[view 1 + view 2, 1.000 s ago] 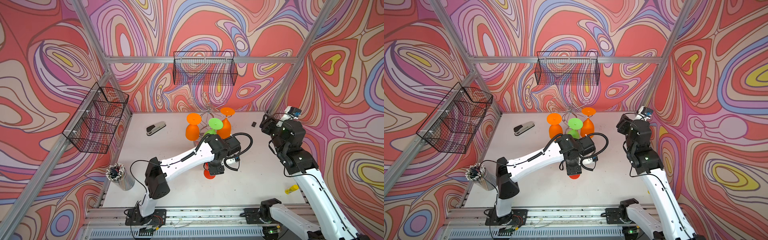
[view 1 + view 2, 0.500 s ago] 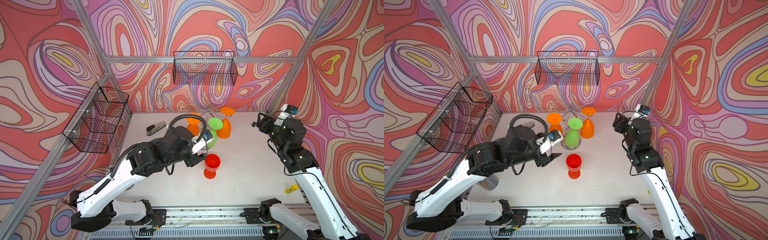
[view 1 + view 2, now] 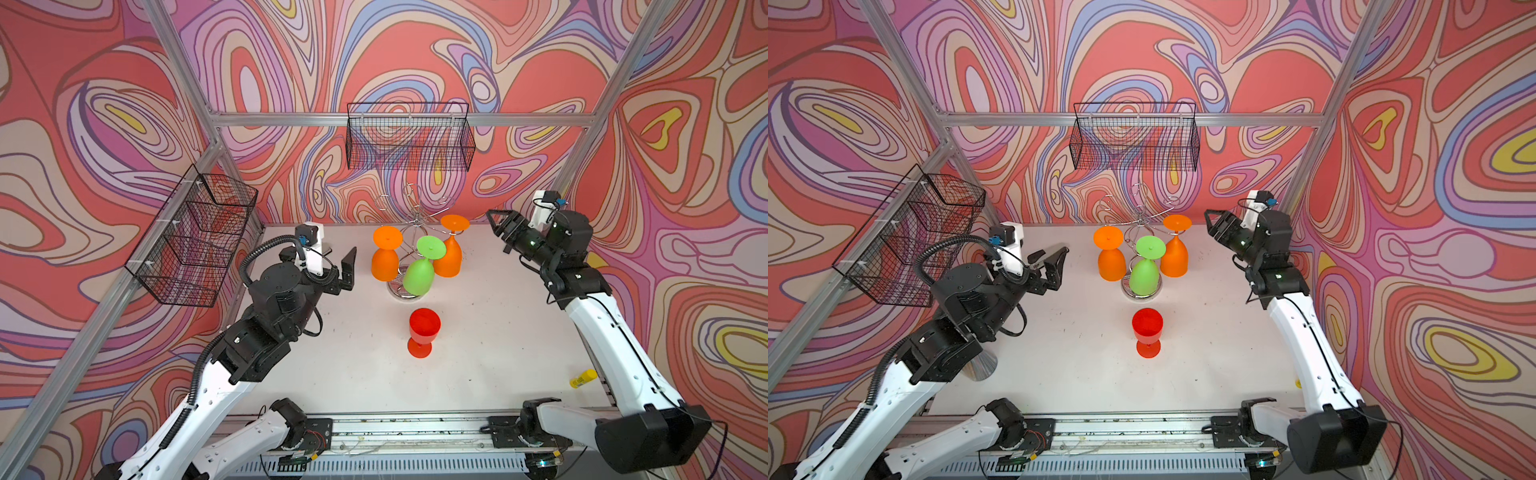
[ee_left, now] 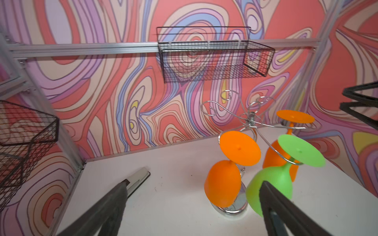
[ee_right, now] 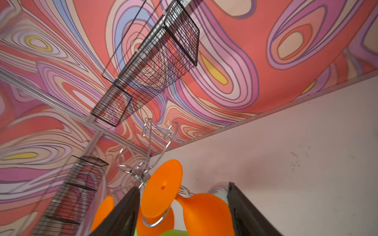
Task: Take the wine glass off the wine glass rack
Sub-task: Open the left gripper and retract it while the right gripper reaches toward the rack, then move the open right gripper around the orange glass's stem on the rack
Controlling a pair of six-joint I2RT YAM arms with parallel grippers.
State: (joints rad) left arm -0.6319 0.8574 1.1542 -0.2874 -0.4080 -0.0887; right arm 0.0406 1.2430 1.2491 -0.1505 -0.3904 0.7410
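Both top views showed the worktop (image 3: 498, 332), the wine glass rack (image 3: 417, 216) at its back holding two orange glasses (image 3: 384, 264) and a green glass (image 3: 419, 276) bowl-down. A red wine glass (image 3: 424, 328) stood free in front of it. My left end effector (image 3: 348, 272) and right end effector (image 3: 500, 228) flanked the rack, jaws apart and empty. Next, I judged, I had to grip a hanging bowl and slide its foot off the hook.

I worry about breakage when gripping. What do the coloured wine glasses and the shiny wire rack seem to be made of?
Red wine glass, green wine glass and orange wine glasses: likely plastic, opaque, evenly coloured, dull sheen, not see-through. Chrome wire rack: polished metal, by its mirror-like base and thin bent wires.
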